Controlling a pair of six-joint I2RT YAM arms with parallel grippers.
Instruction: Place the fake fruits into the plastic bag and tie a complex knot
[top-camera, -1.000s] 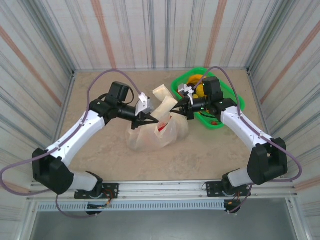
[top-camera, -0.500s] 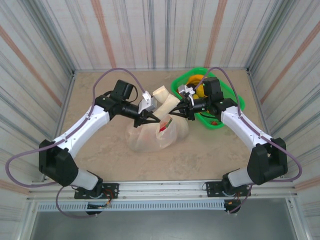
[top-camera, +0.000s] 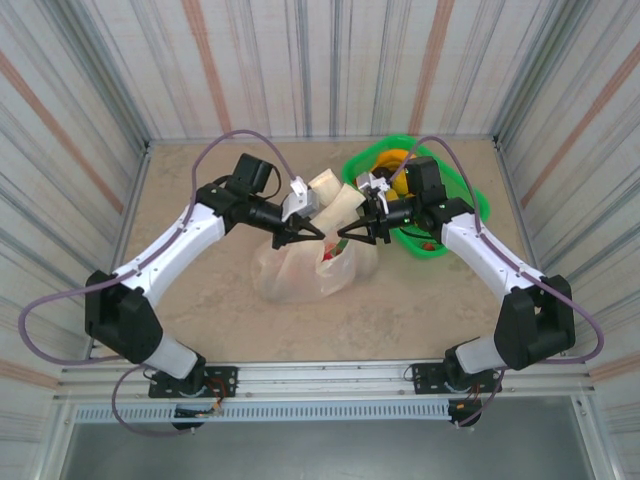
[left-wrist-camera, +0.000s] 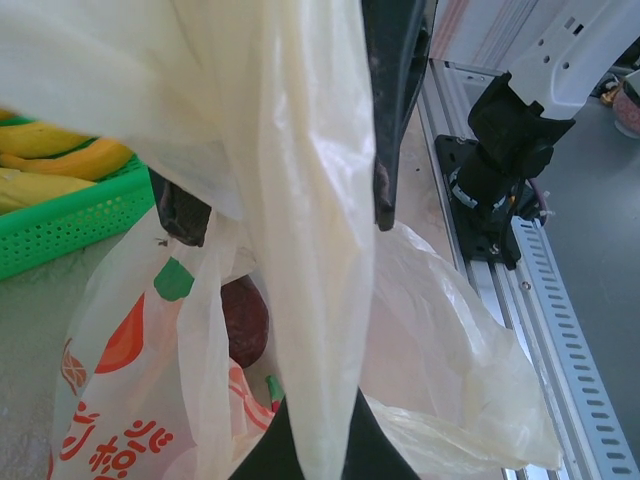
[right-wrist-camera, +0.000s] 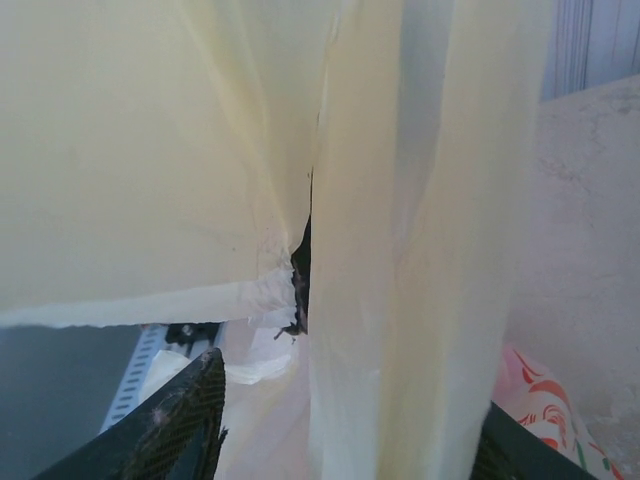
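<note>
- From above, the plastic bag (top-camera: 295, 275) slumps at the middle of the worktop (top-camera: 200, 320); its two cream handle loops (top-camera: 335, 200) rise toward the far side; the green basket (top-camera: 470, 205) stands just beside it on the right, holding bananas (top-camera: 400, 170).
- In the same view the left gripper (top-camera: 312, 233) comes to the top of the bag from the left and the right gripper (top-camera: 345, 238) from the right; their tips lie near each other over the bag's mouth, where a red piece (top-camera: 328, 250) shows.
- The left wrist view adds the grip itself: the left fingers (left-wrist-camera: 385, 110) are closed on a strip of handle film that runs between them; the strip hangs taut and creased.
- That view also looks through the translucent film: a dark red fruit (left-wrist-camera: 245, 320) lies inside the bag, beside the red-orange print; at the right edge an arm base (left-wrist-camera: 500, 170) is bolted to the aluminium rail (left-wrist-camera: 540, 300).
- The right wrist view shows what the overhead one only hints at: the right fingers (right-wrist-camera: 180, 420) stand apart, open, with cream handle film hanging between them and not pinched; whether the film touches either finger cannot be told.
- A corner of the bag's print shows at the lower right of that view, with bare worktop beyond it.
</note>
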